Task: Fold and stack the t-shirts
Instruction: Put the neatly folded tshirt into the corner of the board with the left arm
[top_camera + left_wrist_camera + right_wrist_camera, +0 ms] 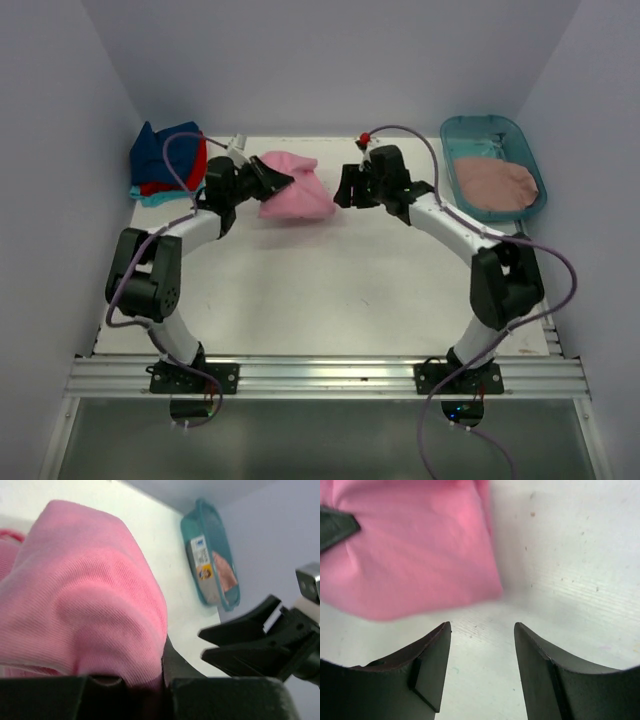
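Observation:
A bright pink t-shirt (pixel 292 189) hangs bunched above the back middle of the table; it fills the left wrist view (pixel 85 595) and shows in the right wrist view (pixel 410 545). My left gripper (pixel 275 180) is shut on its left edge. My right gripper (pixel 345 188) is open and empty just right of the shirt, above bare table; its fingers (pixel 432 660) stand apart. Folded navy blue (pixel 160 150), red (pixel 196 160) and turquoise (pixel 150 196) t-shirts sit stacked at the back left. A dusty rose t-shirt (pixel 495 182) lies in the tub.
A teal plastic tub (pixel 530 152) stands at the back right; it also shows in the left wrist view (pixel 207 535). Pale walls close the back and both sides. The white table (pixel 330 290) stretches toward the arm bases.

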You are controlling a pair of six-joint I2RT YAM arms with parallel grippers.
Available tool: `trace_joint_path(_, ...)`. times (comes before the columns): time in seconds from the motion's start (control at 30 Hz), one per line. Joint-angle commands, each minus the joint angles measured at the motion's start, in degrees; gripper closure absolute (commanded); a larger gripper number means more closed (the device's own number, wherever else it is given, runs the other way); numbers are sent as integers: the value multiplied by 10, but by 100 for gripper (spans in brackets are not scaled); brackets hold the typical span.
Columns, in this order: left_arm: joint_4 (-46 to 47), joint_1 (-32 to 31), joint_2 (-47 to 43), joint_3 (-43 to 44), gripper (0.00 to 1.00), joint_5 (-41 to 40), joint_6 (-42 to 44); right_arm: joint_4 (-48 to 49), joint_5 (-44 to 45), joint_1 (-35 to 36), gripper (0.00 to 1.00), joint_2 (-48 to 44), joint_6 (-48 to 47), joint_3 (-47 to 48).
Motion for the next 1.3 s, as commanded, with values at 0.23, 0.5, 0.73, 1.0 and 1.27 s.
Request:
trace_joint_path(0.23, -50, 177, -57, 112, 100, -30, 19, -45, 13, -4, 42, -245, -1, -166)
trace_joint_path(0.5, 46, 283, -16, 217, 100, -70, -6, -65, -6, -3, 42, -345, 26, -286)
trace_joint_path(0.73, 184, 305, 136, 392, 100, -114, -43, -96, -17, 14, 42, -386, 36, -315)
trace_joint_path(1.0, 86, 313, 280, 401, 100, -192, -7, -183, -2, 16, 42, -416, 20, -266)
trace_joint_path(1.27, 47, 330, 337, 298, 100, -223, -33, -217, -1, 17, 42, -460, 21, -254)
